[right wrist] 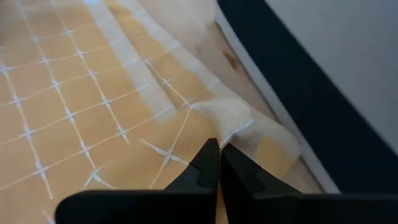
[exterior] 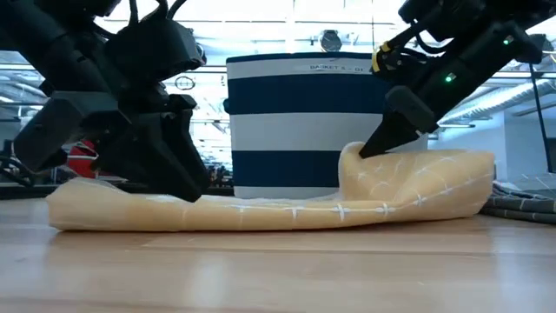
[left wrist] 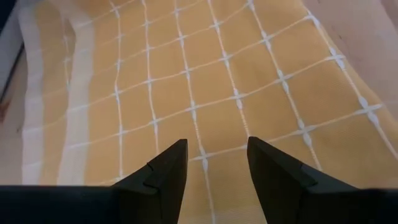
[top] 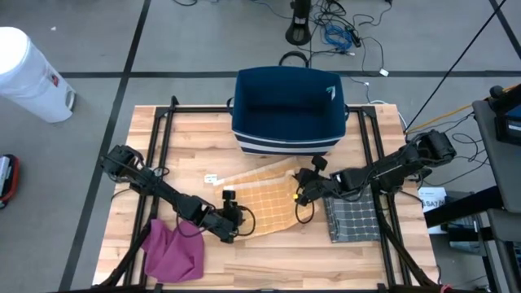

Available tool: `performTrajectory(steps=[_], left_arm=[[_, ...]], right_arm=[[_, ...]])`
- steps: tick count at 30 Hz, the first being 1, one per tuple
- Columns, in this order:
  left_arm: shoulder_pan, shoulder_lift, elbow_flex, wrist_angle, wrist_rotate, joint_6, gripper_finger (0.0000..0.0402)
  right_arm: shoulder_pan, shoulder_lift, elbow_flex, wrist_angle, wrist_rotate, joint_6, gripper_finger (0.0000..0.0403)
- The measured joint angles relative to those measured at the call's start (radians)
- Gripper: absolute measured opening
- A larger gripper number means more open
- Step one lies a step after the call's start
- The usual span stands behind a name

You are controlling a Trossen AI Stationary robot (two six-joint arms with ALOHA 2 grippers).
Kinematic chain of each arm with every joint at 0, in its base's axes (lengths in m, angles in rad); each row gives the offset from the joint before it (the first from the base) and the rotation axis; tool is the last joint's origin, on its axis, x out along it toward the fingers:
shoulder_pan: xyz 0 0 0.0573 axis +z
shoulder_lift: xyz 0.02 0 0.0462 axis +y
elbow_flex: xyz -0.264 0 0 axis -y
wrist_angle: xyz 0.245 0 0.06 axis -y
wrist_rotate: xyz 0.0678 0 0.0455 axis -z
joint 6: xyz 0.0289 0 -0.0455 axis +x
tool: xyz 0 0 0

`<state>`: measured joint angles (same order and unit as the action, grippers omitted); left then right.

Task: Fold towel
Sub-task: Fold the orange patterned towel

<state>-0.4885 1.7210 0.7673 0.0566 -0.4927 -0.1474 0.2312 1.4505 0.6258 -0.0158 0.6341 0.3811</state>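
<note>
Lay across the middle of the wooden tabletop (top: 269, 252): yellow checked towel (top: 264, 202), a pink cloth (top: 172, 251) at near left, a grey checked cloth (top: 352, 218) at near right. Hovered over the towel's near left edge: left gripper (top: 238, 218), fingers (left wrist: 165, 176) apart, holding nothing. Pinched a raised fold at the towel's right: right gripper (top: 303, 191), fingers (right wrist: 208, 165) closed. Stood beyond: blue-and-white basket (top: 289, 110).

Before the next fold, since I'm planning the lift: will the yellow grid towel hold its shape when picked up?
Probably not. The yellow grid towel slumps where the right claw pinches its edge up, so it looks floppy. Thin cloth, likely light. It may drag and wrinkle on the wooden table.
</note>
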Motion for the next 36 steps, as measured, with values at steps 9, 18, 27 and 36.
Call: performTrajectory(steps=[9, 18, 27, 36], left_arm=[[0.034, 0.000, 0.000, -0.013, 0.116, -0.001, 0.0174], [0.066, -0.002, 0.000, -0.050, 0.239, -0.005, 0.0174], [0.070, -0.007, 0.006, -0.127, 0.345, -0.017, 0.0174], [-0.011, -0.006, 0.005, -0.185, 0.548, 0.157, 0.0170]], right_arm=[[-0.075, -0.001, 0.000, 0.015, -0.082, -0.019, 0.0000], [-0.080, -0.002, 0.001, -0.025, -0.206, 0.043, 0.0000], [0.009, -0.002, 0.001, -0.076, -0.339, 0.164, 0.0000], [0.124, -0.002, 0.001, -0.062, -0.428, 0.290, 0.0000]])
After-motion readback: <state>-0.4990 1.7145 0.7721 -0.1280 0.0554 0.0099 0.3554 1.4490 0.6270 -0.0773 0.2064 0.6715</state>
